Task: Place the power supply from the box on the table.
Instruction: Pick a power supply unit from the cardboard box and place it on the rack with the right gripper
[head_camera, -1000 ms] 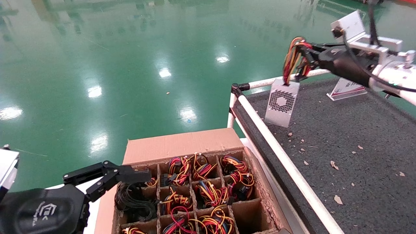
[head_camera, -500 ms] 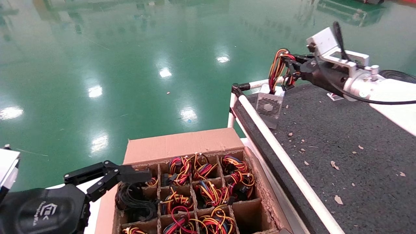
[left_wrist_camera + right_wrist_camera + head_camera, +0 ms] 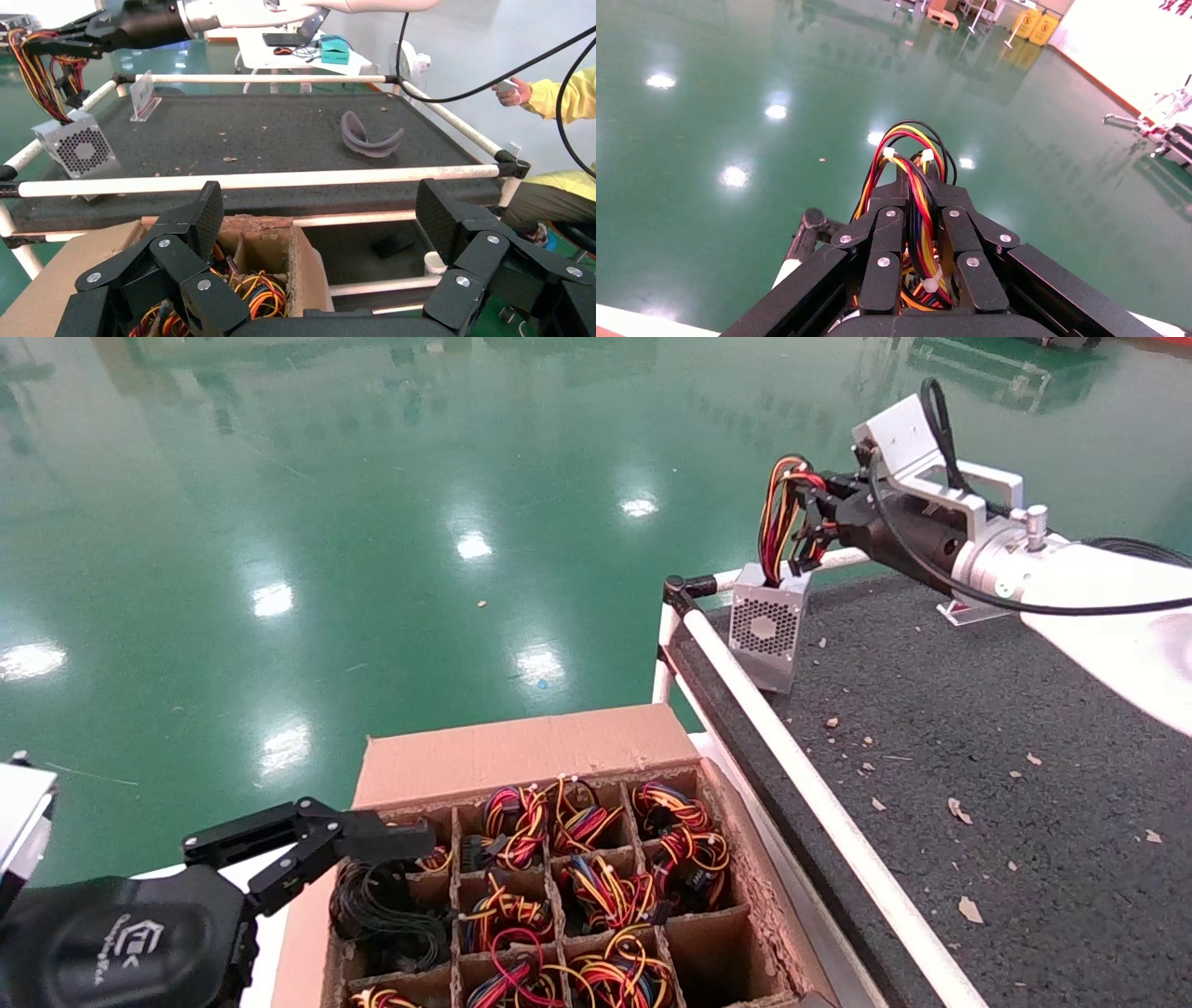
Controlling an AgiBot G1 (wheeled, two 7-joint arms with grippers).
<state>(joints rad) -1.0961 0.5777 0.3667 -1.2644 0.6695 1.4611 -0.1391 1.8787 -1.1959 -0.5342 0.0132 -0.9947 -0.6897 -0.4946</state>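
One wire bundle (image 3: 780,519) pinched in closed right gripper (image 3: 819,519); best lowering power supply (image 3: 766,628) flat onto table (image 3: 978,728) before releasing; left gripper (image 3: 316,232) wide open, empty, above box (image 3: 521,756).

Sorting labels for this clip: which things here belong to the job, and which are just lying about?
In the job:
- power supply, hanging by its wires
- right claw, shut on those wires
- box
- table

Lying about:
- acrylic sign stand
- grey curved piece
- left claw, open, parked by the box
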